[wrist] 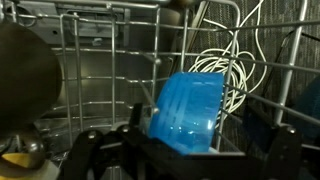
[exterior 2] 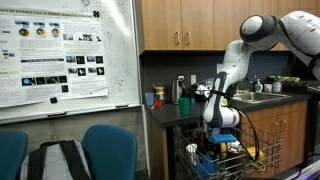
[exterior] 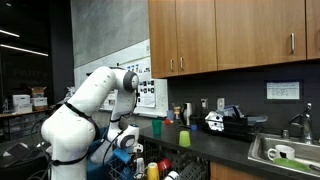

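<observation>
Going left to right in the wrist view: a big dark round thing (wrist: 22, 75) fills the left edge, too blurry to say what it is. Next come the bars of the wire rack (wrist: 100, 60), and then the blue cup (wrist: 185, 110) pretty much dead centre. It's sitting inside the rack and looks a bit tilted. Just right of the cup there's a tangle of white wire loops (wrist: 235, 70), on the floor beyond the rack.

Your gripper (wrist: 185, 165) sits low in that view with its jaws spread wide, a finger off to each side of the cup, and it's holding nothing. I can't tell if either pad is touching the cup.

In an exterior view the arm hangs down into the rack below the counter edge. Further right, a green cup (exterior: 184, 138) stands on the counter, well apart from the gripper. The sink (exterior: 262, 150) is at the far right.
</observation>
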You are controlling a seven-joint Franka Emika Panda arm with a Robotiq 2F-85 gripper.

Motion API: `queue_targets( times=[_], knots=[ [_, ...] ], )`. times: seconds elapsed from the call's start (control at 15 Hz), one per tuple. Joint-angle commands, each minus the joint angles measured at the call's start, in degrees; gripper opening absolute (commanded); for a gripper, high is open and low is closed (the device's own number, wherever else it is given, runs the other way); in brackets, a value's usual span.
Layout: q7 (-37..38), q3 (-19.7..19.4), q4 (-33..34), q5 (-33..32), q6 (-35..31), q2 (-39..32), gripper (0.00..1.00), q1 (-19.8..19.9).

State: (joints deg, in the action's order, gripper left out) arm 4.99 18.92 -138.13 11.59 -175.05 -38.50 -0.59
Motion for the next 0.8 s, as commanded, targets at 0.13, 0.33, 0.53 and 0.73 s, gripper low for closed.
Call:
queue_targets(
  times=[0.13, 0.33, 0.53, 0.73],
  knots=[
    [0.1, -0.6, 1.2, -1.5, 0.8, 0.6, 0.71, -1.5],
    [0.3, -0.3, 0.9, -1.2, 0.8, 0.4, 0.48, -1.3],
    [0.6, -0.4, 0.2, -0.8, 0.5, 1.0, 0.32, -0.8],
    [1.2, -0.1, -0.8, -0.3, 0.6, 2.2, 0.27, -0.3]
  ],
)
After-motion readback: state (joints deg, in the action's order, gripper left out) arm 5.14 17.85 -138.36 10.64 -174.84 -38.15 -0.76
